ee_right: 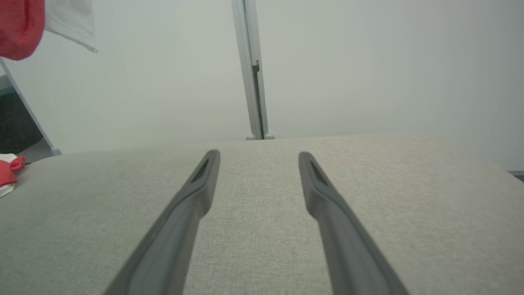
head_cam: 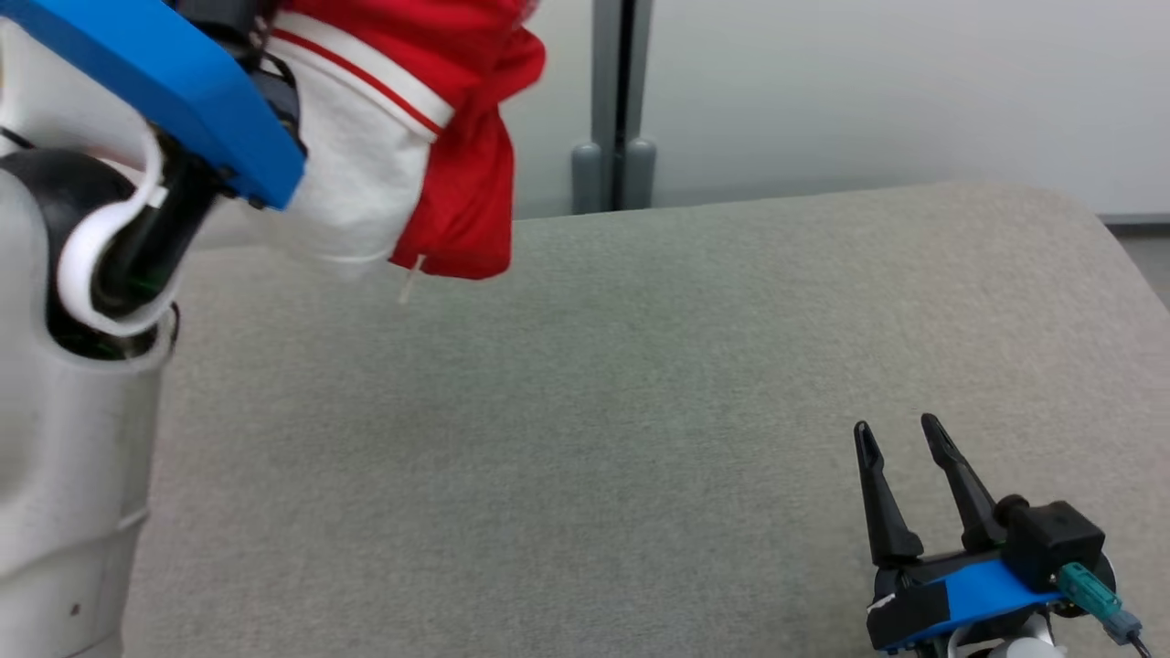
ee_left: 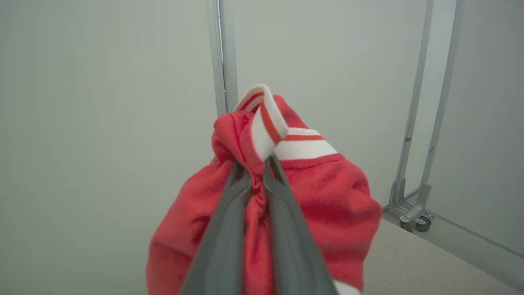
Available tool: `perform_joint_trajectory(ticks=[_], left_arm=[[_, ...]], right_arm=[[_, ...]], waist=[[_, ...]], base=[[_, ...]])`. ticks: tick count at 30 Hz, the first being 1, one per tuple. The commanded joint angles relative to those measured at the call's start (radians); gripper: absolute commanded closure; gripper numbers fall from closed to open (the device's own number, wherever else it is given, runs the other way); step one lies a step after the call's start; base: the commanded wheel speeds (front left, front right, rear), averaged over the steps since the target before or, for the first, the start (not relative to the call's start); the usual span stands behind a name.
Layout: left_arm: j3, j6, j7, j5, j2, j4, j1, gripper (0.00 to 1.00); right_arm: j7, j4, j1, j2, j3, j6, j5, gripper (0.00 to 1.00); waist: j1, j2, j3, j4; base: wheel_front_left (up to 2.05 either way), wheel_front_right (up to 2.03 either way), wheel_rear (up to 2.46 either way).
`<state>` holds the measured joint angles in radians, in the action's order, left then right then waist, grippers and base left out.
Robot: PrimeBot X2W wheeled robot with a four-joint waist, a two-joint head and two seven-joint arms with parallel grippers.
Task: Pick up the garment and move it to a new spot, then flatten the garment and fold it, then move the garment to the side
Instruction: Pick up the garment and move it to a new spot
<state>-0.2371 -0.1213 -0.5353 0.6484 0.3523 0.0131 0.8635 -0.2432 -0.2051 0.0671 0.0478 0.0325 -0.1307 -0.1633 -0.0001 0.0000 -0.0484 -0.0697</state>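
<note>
The garment (head_cam: 430, 137) is red and white with a striped ribbed band. It hangs bunched in the air over the far left of the grey cushioned surface (head_cam: 640, 411). My left gripper (ee_left: 256, 168) is shut on a fold of its red cloth (ee_left: 327, 196), and the fingertips are buried in fabric. Its blue wrist fills the upper left of the head view. My right gripper (head_cam: 900, 439) stands open low at the near right, with nothing between its fingers (ee_right: 196, 192). A corner of the garment (ee_right: 24, 24) shows high at the left in the right wrist view.
A pale wall panel with a grey post (head_cam: 614, 100) on casters stands behind the surface. More red and white cloth (ee_right: 8, 174) shows at the surface's far left edge in the right wrist view. The surface drops off at the right (head_cam: 1133, 265).
</note>
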Motion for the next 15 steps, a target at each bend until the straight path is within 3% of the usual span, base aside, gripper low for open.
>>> perform_joint_trajectory(ticks=[1,12,15], left_arm=[[-0.023,-0.005,0.001,0.011,-0.01,0.007,-0.032,1.0],[-0.111,-0.007,0.107,0.004,-0.048,-0.145,-0.222,1.0],[-0.13,0.0,0.192,-0.017,-0.077,-0.236,-0.301,1.0]], right_arm=[[0.002,0.01,-0.002,0.005,0.004,0.0,-0.006,0.0],[-0.002,0.015,0.023,0.004,0.014,0.0,-0.017,0.0],[-0.002,0.014,0.025,0.004,0.014,0.0,-0.022,0.0]], waist=[[0.0001,0.0,0.008,-0.048],[0.0001,0.0,-0.038,-0.185],[0.0001,0.0,-0.052,-0.209]], base=[[0.0,0.0,0.0],[0.0,0.0,0.0],[0.0,0.0,0.0]])
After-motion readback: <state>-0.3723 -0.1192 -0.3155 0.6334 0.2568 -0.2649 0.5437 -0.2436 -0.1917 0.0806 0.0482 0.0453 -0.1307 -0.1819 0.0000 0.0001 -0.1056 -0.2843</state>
